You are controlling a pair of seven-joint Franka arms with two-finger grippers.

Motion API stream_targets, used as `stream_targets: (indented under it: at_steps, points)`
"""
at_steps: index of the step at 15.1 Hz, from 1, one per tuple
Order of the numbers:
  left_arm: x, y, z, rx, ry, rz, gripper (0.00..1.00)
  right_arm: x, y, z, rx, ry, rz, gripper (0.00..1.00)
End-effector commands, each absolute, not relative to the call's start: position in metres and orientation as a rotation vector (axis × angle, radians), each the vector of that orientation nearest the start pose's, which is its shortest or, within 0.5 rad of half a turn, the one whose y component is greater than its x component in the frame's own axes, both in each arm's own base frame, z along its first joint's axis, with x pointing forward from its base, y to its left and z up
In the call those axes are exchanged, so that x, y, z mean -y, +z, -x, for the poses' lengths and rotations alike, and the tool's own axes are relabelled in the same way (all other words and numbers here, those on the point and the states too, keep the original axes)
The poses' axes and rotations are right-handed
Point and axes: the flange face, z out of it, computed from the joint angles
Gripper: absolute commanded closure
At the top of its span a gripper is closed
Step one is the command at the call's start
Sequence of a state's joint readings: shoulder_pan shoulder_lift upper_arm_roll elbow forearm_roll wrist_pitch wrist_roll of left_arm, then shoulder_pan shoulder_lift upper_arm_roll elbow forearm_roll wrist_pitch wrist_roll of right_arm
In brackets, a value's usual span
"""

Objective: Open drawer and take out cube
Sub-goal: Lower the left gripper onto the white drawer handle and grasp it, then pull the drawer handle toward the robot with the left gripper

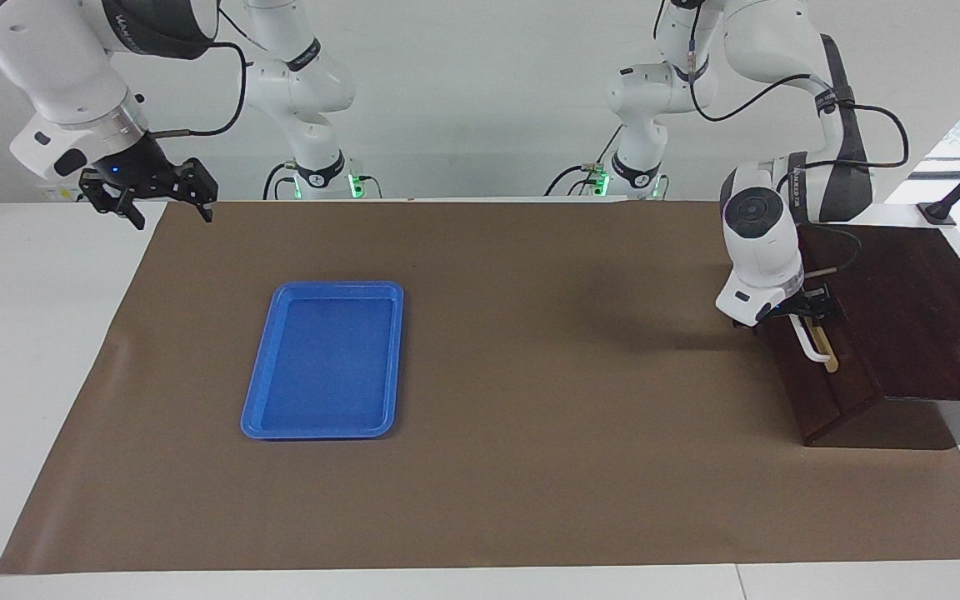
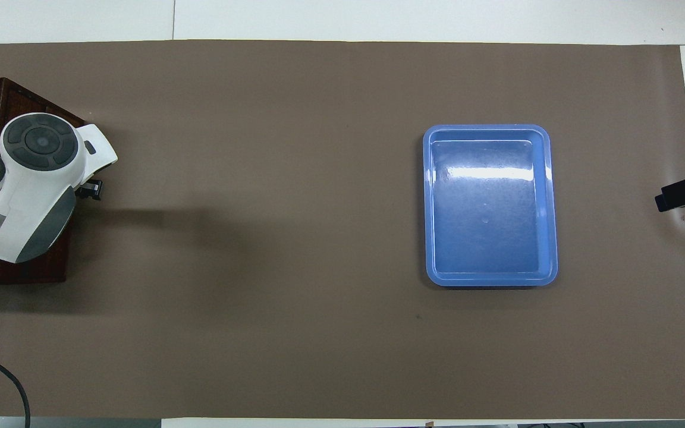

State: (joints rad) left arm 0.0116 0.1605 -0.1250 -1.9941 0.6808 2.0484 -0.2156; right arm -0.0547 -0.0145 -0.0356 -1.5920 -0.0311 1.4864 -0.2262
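Drawer [image 1: 830, 379] shut, at the left arm's end of the table; white handle [image 1: 810, 345] just under left gripper [image 1: 805, 312], fingers spread, contact unclear. Cube unseen. Handle visible only in facing view, hidden under the wrist overhead. Right gripper [image 1: 165, 198] spread, waiting over the mat's edge at the right arm's end.

- A robotics lab or test bench, not a home or shop.
- Two white robot arms [image 1: 297, 92] stand on bases at the table's [image 1: 38, 350] edge, with green indicator lights glowing at their feet and black cables looped along their links.
- A plain brown paper sheet [image 1: 530, 417] covers the white table as a work surface.
- On the sheet lies only a blue tray [image 1: 326, 358], with a dark wooden drawer box [image 1: 905, 308] at the sheet's end.
- A bare white wall rises just above the arms' bases.
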Motion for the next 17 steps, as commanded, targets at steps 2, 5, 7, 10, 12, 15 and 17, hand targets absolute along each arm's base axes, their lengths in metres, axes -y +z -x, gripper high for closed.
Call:
stream_targets:
  at_steps: [2,5,7,10,12,15,17]
  points:
    - [0.028,0.375,-0.576,-0.311,-0.026,2.546,0.0,0.052,0.619,-0.533,0.191,0.168,3.155,0.0]
    - [0.031,0.375,-0.576,-0.292,-0.033,2.548,0.0,0.052,0.619,-0.533,0.188,0.165,3.156,0.0]
    - [0.036,0.374,-0.576,-0.305,-0.036,2.547,0.0,0.05,0.618,-0.534,0.191,0.165,3.156,0.0]
    - [0.042,0.375,-0.575,-0.311,-0.033,2.547,0.0,0.048,0.618,-0.535,0.196,0.163,3.156,0.0]
    - [0.051,0.374,-0.574,-0.319,-0.035,2.551,0.0,0.048,0.618,-0.535,0.196,0.16,3.156,0.0]
    - [0.066,0.373,-0.571,-0.318,-0.038,2.577,0.0,0.048,0.619,-0.535,0.196,0.155,3.157,0.0]
    - [0.075,0.374,-0.569,-0.32,-0.036,2.594,0.0,0.048,0.618,-0.535,0.196,0.158,3.157,0.0]
